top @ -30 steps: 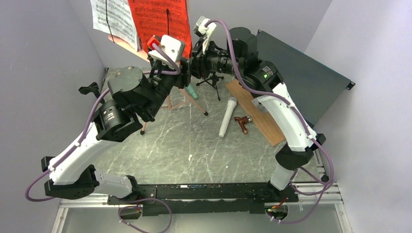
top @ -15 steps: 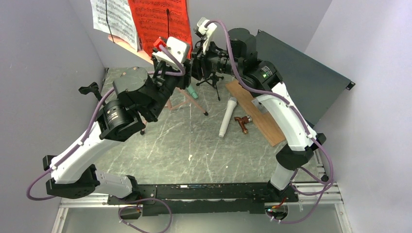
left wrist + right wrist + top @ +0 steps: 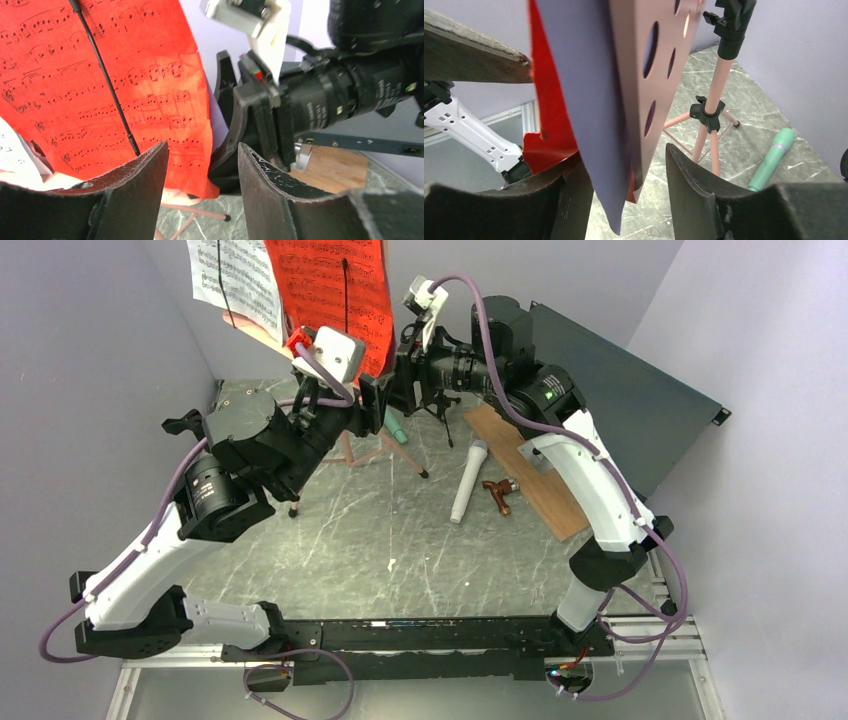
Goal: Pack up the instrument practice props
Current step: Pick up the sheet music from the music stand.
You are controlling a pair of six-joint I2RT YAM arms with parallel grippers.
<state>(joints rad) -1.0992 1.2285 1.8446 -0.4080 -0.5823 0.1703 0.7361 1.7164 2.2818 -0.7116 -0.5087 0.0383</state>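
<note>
The pink perforated music tripod (image 3: 649,65) stands at the back and carries a white page (image 3: 235,280), a red page (image 3: 330,290) and a lavender page (image 3: 584,100). My right gripper (image 3: 624,160) is open around the lower corner of the lavender page and the pink desk. My left gripper (image 3: 201,155) is open and empty, just short of the red page's (image 3: 100,85) lower right corner and facing the right gripper. The green microphone (image 3: 397,427) and white microphone (image 3: 468,482) lie on the table. One black mount (image 3: 437,405) stands behind them and another (image 3: 185,425) sits far left.
A flat brown wooden board (image 3: 525,470) lies right of the white microphone with a small brown piece (image 3: 498,492) at its edge. The large dark green box (image 3: 620,410) leans at the back right. Grey walls close in both sides. The pink legs (image 3: 385,450) spread under both grippers.
The right gripper's jaws have widened around the lavender page and desk corner. The left arm has drawn back a little to the left.
</note>
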